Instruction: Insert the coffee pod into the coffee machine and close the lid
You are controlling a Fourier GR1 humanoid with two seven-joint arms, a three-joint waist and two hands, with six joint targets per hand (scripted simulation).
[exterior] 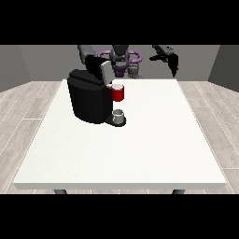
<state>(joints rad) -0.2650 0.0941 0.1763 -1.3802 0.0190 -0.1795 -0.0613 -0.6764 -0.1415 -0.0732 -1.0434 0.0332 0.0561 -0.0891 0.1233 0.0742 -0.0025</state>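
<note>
The black coffee machine (88,100) stands on the left half of the white table (154,140). A red part with a pale top (118,93) sticks out of the machine's front at its right side. Below it a small grey cup (119,116) sits on the machine's base. The coffee pod is the red part with the pale top. The hand at the view's left (97,69) rests on the back of the machine's top, where the lid is. The hand at the view's right (173,63) hangs in the air beyond the table's far edge, fingers relaxed and pointing down, holding nothing.
The robot's torso (122,60) stands behind the table's far edge. The table surface to the right of the machine and towards the near edge is bare white. A wooden floor surrounds the table.
</note>
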